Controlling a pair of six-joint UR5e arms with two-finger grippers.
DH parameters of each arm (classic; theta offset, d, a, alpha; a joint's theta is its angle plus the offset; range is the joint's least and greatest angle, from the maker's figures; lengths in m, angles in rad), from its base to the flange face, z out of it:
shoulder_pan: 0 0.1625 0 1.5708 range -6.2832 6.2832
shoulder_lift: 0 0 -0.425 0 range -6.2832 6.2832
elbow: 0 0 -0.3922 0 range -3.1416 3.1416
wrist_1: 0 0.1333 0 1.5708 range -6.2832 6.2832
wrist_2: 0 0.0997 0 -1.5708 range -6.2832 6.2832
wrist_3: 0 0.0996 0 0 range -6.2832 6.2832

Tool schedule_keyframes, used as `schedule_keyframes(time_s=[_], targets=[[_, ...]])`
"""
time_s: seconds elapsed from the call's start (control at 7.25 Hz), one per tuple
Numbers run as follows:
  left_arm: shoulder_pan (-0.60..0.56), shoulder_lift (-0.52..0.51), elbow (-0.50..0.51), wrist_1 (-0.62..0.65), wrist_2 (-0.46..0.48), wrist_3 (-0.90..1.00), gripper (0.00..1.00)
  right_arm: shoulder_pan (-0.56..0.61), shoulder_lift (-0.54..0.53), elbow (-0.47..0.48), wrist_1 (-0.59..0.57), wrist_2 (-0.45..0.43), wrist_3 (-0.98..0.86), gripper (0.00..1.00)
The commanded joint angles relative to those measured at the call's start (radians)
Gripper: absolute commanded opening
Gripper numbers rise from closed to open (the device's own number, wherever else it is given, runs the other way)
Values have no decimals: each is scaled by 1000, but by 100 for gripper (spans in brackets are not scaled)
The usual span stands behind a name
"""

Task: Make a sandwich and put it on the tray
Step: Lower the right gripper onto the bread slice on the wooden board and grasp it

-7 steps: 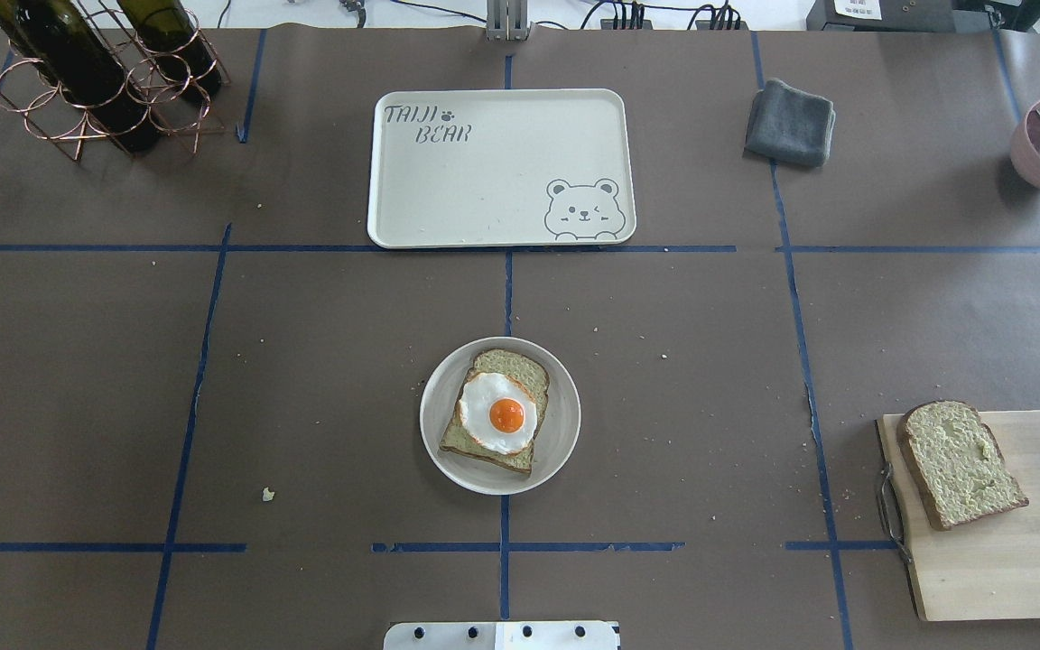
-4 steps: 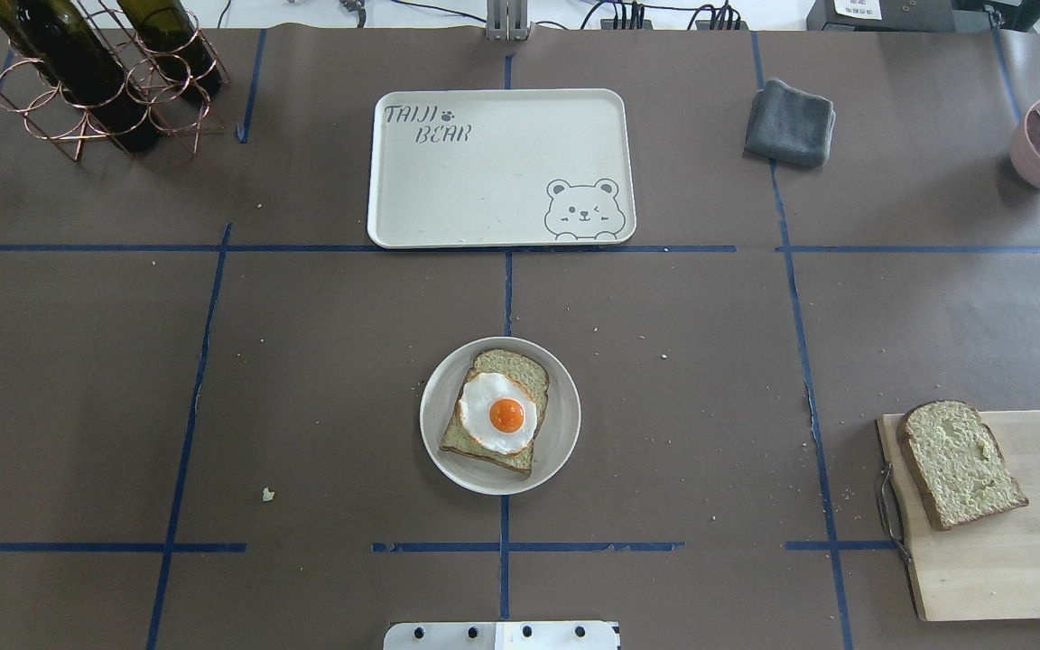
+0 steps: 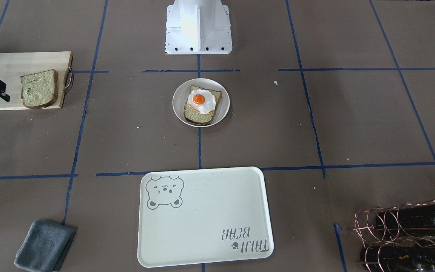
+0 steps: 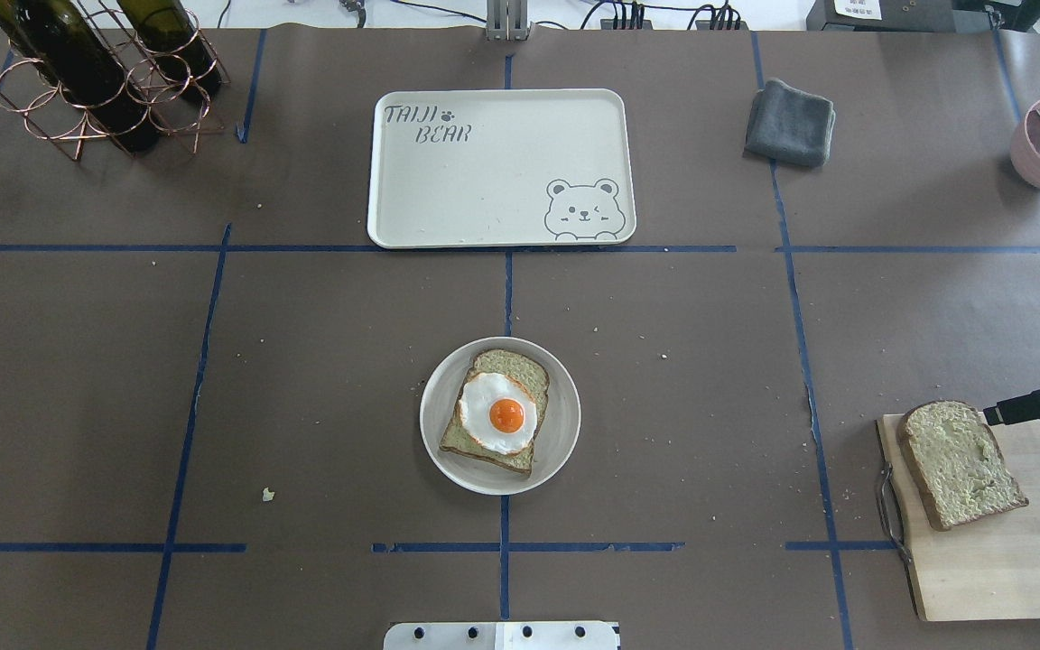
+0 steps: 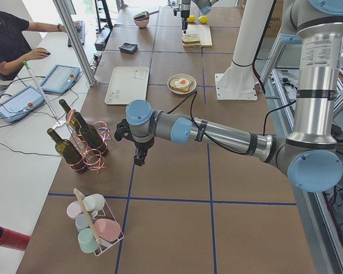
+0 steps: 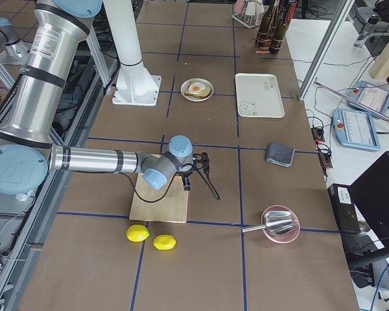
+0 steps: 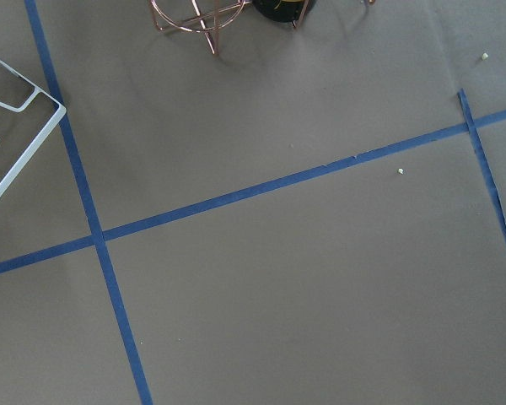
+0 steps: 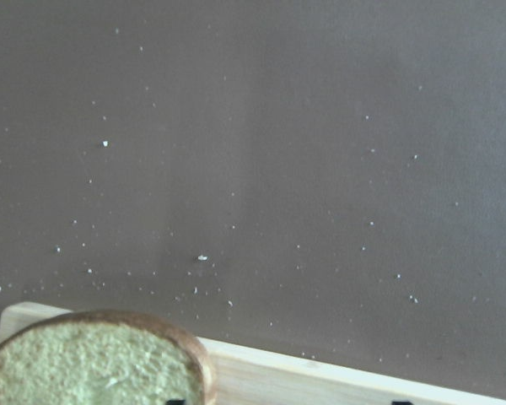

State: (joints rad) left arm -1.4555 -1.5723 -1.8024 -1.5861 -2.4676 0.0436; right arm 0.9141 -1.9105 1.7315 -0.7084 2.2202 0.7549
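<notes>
R tool [image 4: 1027, 364] is seen spread wide near the slice [image 4: 961, 465] on the board [image 4: 1007, 569]; L tool [image 5: 138, 155] can't be judged. Slice is reckoned light, soft, crumbly, best pinched gently across its crusts; egg [image 4: 497, 415] on plate [image 4: 565, 424] is likely slippery.

Bright, even light; soft shadows, sharp focus

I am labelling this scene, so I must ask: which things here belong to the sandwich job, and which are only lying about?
Belong to the job: bread slice under the fried egg, second bread slice, tray.
Only lying about: wine bottles, grey cloth, pink bowl, lemons.
</notes>
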Motion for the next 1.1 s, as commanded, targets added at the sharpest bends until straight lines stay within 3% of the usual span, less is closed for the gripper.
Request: schedule_keyframes(time_s=[0.0,0.41,0.55,0.69,0.83,0.97], targets=[[1,0,0,0,-1,-20,100,-24,-9,8,10,48,85,78],[1,-2,-3,-2,1,-62,100,-55,-5,7,13,49,96,71],[1,-2,-3,-2,1,-62,100,-57,-5,7,13,49,96,58],[1,-2,-3,-2,1,-62,100,-55,-7,7,13,52,96,15],[1,-2,-3,-2,1,-62,100,-55,-10,5,18,59,96,0],[1,-2,-5,-2,1,-62,100,-55,-10,2,42,68,98,0]])
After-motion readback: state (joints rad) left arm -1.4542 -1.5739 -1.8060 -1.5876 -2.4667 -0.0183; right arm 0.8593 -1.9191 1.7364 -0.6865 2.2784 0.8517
